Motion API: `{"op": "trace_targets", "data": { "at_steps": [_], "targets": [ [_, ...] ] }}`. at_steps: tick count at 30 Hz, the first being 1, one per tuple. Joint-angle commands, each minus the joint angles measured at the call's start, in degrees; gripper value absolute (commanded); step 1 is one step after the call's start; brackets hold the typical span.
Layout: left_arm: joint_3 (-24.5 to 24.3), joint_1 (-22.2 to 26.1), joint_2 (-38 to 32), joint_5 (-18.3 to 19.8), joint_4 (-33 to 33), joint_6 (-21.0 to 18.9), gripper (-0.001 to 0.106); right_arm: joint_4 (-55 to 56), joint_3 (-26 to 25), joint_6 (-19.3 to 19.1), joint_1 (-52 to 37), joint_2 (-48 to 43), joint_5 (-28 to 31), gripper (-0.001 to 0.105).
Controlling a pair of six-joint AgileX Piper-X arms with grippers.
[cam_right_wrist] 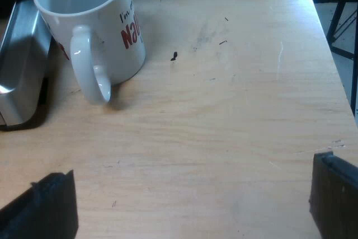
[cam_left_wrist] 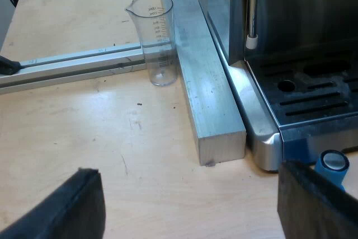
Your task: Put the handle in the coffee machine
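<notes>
Left gripper wide open, empty, low over the table near the espresso machine front, blue tamper beside one finger. Right gripper wide open, empty; mug ahead, probably beside the machine.

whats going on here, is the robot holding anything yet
Nothing is held yet. The left gripper hangs open over the wooden table by the drip tray of the steel espresso machine, near a clear measuring glass, an aluminium bar and a blue tamper. The right gripper hangs open over the table near an upright white mug with red lettering.
</notes>
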Motion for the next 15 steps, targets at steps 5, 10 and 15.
{"op": "trace_targets", "data": {
  "at_steps": [5,10,15],
  "targets": [
    [-0.18,-0.25,-7.81,-0.64,-0.37,-0.39,0.067,-0.36,-0.46,-0.14,-0.20,-2.70,-0.14,0.085],
    [-0.18,-0.25,-7.81,-0.64,-0.37,-0.39,0.067,0.73,-1.26,-0.21,-0.20,-2.32,-0.14,0.085],
    [-0.18,-2.06,-7.67,-0.64,-0.49,-1.08,0.067,1.80,-4.25,-0.21,-0.20,0.10,-0.14,0.085]
  ]
}}
